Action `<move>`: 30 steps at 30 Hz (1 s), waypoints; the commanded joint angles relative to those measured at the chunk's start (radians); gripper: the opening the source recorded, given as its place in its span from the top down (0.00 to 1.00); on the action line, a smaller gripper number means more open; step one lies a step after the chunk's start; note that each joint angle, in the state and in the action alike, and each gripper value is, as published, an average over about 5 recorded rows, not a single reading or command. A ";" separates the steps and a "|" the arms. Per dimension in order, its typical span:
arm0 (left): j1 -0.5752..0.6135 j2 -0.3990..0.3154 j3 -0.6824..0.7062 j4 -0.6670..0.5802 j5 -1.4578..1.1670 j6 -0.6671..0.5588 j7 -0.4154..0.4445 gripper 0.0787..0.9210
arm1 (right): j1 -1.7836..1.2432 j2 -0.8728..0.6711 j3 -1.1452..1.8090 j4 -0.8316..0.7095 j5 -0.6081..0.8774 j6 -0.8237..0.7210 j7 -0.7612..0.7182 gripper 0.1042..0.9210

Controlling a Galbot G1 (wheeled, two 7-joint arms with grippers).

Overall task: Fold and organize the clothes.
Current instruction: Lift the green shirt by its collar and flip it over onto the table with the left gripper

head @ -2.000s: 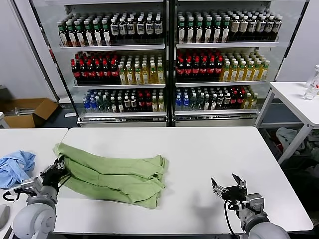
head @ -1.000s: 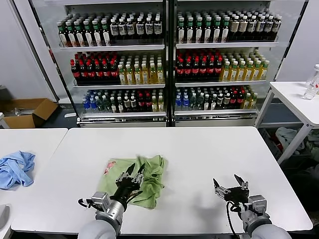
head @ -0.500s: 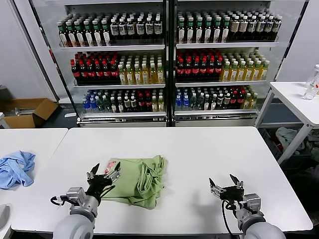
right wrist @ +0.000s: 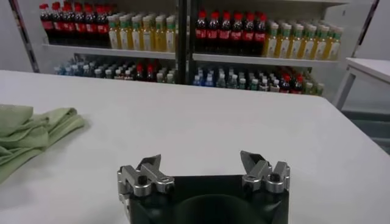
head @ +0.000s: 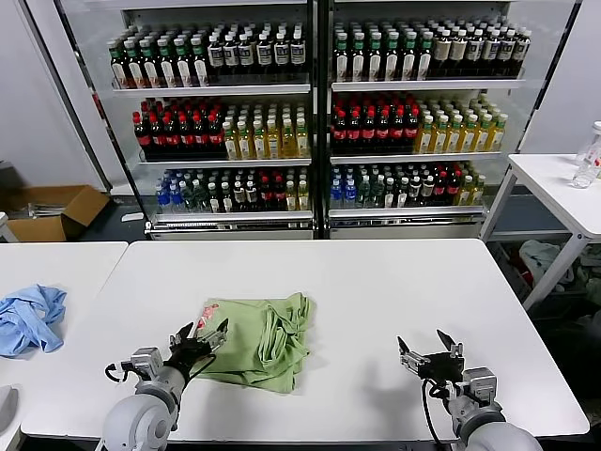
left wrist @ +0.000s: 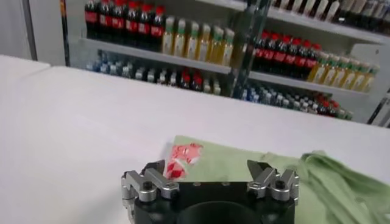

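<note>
The green shirt lies folded into a compact bundle on the white desk, left of centre and toward the near edge, its red print showing at the left end. The left hand sits at that left end, fingers spread wide and holding nothing; judged from this, the cloth has been released so that the fold rests under its own weight. The right hand waits well apart on the bare near-right area, also open and empty, clear of the fabric. A blue cloth lies on the neighbouring desk, untouched. Folding appears largely complete; tidying may remain.
</note>
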 commanded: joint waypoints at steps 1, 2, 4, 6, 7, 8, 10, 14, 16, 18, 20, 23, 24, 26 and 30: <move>-0.019 0.012 -0.014 0.062 -0.052 0.042 0.049 0.12 | -0.014 0.000 0.018 0.016 0.002 0.001 0.000 0.12; -0.021 0.012 -0.016 0.067 -0.055 0.044 0.050 0.14 | -0.015 0.000 0.019 0.019 0.002 0.001 0.000 0.12; -0.025 0.011 -0.022 0.079 -0.063 0.047 0.048 0.18 | -0.019 -0.001 0.022 0.025 0.004 0.001 -0.001 0.12; -0.025 0.009 -0.027 0.084 -0.075 0.051 0.048 0.24 | -0.025 -0.002 0.026 0.031 0.005 0.001 -0.002 0.12; -0.024 0.008 -0.029 0.083 -0.083 0.055 0.050 0.28 | -0.028 -0.002 0.028 0.034 0.005 0.002 -0.002 0.12; -0.021 0.007 -0.031 0.082 -0.094 0.060 0.051 0.32 | -0.030 -0.002 0.031 0.037 0.005 0.002 -0.002 0.12; -0.015 0.002 -0.037 0.077 -0.121 0.071 0.058 0.38 | -0.036 -0.003 0.036 0.042 0.007 0.003 -0.003 0.12; -0.008 -0.010 -0.058 0.065 -0.206 0.091 0.076 0.52 | -0.044 -0.004 0.044 0.051 0.009 0.004 -0.003 0.12; -0.012 -0.016 -0.073 0.067 -0.266 0.095 0.079 0.58 | -0.047 -0.004 0.046 0.055 0.010 0.004 -0.003 0.12; -0.020 -0.021 -0.090 0.074 -0.339 0.098 0.077 0.66 | -0.048 -0.004 0.048 0.058 0.012 0.004 -0.002 0.12; -0.029 -0.026 -0.110 0.084 -0.419 0.103 0.074 0.73 | -0.049 -0.005 0.050 0.061 0.014 0.004 -0.001 0.12; -0.043 -0.036 -0.143 0.106 -0.532 0.113 0.067 0.83 | -0.049 -0.009 0.054 0.064 0.019 0.003 0.000 0.12; -0.047 -0.040 -0.154 0.115 -0.565 0.115 0.064 0.86 | -0.049 -0.010 0.055 0.065 0.021 0.003 0.000 0.12; -0.054 -0.049 -0.174 0.132 -0.614 0.115 0.059 0.93 | -0.048 -0.014 0.059 0.065 0.025 0.003 0.001 0.12; -0.058 -0.066 -0.224 0.139 -0.701 0.115 0.049 0.98 | -0.044 -0.020 0.064 0.064 0.033 0.003 0.003 0.12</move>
